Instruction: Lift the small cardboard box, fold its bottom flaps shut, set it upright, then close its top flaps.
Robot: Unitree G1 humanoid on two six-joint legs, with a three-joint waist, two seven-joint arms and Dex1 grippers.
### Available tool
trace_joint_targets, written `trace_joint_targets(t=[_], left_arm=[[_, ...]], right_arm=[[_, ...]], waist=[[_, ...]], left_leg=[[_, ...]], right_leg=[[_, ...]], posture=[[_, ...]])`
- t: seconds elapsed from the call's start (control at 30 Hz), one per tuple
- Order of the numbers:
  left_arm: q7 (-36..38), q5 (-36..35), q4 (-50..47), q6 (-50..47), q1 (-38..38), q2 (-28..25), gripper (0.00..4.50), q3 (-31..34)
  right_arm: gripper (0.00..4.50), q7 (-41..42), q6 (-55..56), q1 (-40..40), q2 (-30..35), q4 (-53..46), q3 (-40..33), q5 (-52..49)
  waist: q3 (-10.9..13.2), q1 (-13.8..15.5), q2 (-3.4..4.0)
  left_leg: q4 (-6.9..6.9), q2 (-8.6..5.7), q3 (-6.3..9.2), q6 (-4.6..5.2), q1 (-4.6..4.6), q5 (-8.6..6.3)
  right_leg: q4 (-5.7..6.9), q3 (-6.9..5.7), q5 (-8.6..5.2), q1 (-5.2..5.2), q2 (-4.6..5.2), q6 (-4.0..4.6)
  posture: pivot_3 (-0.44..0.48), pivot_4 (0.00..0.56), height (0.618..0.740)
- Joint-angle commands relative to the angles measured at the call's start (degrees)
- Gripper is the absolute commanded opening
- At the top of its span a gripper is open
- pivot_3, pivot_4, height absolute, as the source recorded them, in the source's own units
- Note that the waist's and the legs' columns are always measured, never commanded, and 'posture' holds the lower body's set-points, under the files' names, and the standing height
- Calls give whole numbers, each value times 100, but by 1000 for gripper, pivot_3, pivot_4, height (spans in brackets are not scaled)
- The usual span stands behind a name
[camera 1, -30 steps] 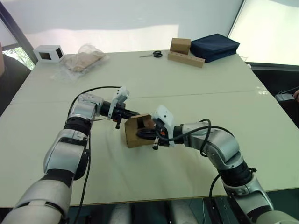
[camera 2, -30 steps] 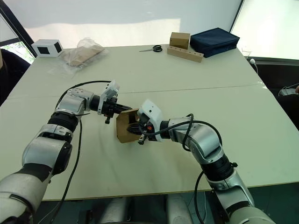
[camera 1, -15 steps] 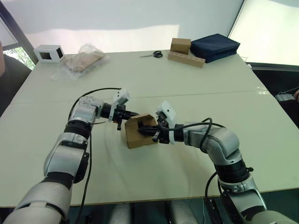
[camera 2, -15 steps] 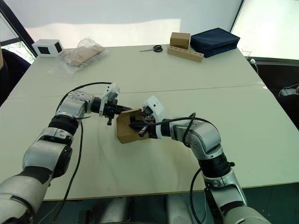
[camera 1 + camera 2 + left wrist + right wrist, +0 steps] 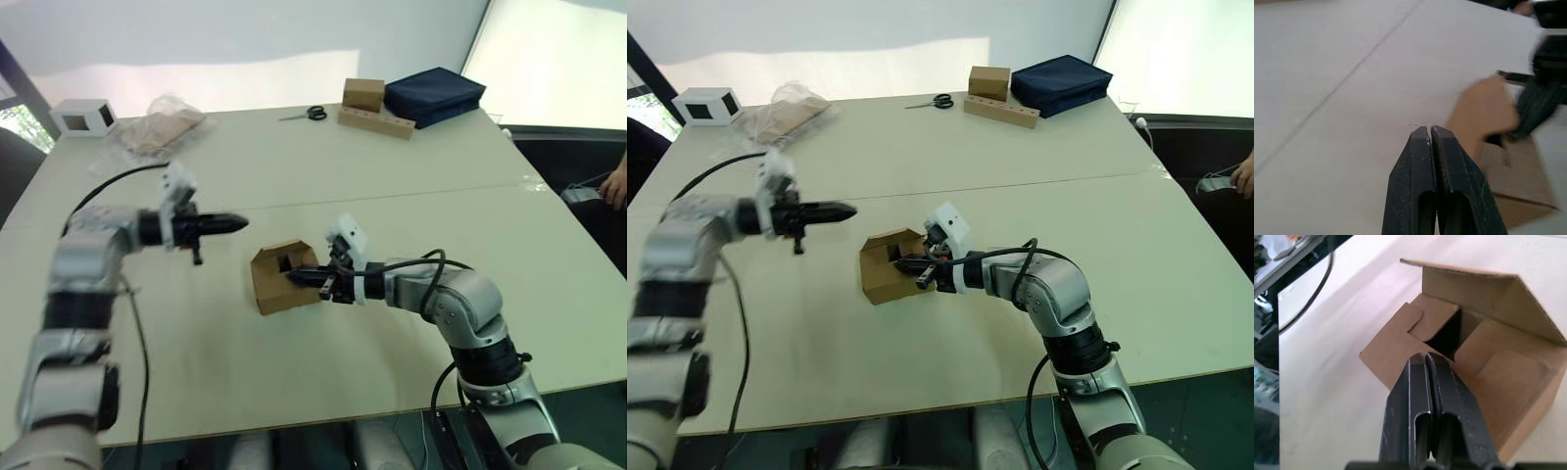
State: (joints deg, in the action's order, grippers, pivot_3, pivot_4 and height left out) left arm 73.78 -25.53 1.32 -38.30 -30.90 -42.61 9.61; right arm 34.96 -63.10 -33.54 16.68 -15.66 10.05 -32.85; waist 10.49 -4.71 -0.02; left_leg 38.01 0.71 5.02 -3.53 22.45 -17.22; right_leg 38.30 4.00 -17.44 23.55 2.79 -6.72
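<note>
The small cardboard box [image 5: 282,280] stands on the worktop [image 5: 411,186] with its top flaps [image 5: 1449,328] only partly folded; right pincer [image 5: 1426,358], pressed together, tucks them, while left pincer [image 5: 233,223], also together, hovers beside the box

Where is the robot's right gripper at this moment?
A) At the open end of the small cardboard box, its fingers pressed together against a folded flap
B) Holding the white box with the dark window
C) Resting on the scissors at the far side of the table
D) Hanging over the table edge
A: the right gripper has its closed fingers on a tabbed flap at the open end of the small cardboard box, which sits on the table.
</note>
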Motion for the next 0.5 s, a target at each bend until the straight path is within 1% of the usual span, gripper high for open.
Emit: trace_joint_targets(t=[0.03,0.13,0.23,0.37,0.5], left_arm=[[-412,-889,-1603,-1058,811,-323,68,716],[-859,-1387,-2430,-1531,1399,-261,68,933],[-1281,-1704,-2847,-1735,1659,-73,68,930],[-1866,-1605,-2998,-1573,1867,320,68,531],[-2156,-1493,-2948,-1384,1879,495,68,241]], right_arm=[[0,-6,93,10,-12,-123,-69,-77],[0,18,108,15,-16,-91,-44,-75],[0,26,115,18,-27,-78,-31,-75],[0,58,116,-15,-23,-70,-22,-89],[0,91,108,-12,9,-116,-27,-103]], waist=[[1,41,1],[0,130,0],[0,177,0],[0,213,0],[-1,216,0]], left_leg=[[0,1,1,6,-3,-4],[1,-1,1,15,-3,-9],[2,-4,-2,14,-5,-8],[2,-5,-2,14,-6,-8],[2,-5,-3,12,-6,-7]], right_leg=[[0,3,0,-1,4,0],[1,-6,0,-6,5,0],[0,-5,0,-10,9,0],[0,-6,0,-8,7,0],[-1,-5,0,-8,5,0]], posture=[[0,150,740],[0,150,740],[0,150,740],[0,150,740],[0,150,740]])
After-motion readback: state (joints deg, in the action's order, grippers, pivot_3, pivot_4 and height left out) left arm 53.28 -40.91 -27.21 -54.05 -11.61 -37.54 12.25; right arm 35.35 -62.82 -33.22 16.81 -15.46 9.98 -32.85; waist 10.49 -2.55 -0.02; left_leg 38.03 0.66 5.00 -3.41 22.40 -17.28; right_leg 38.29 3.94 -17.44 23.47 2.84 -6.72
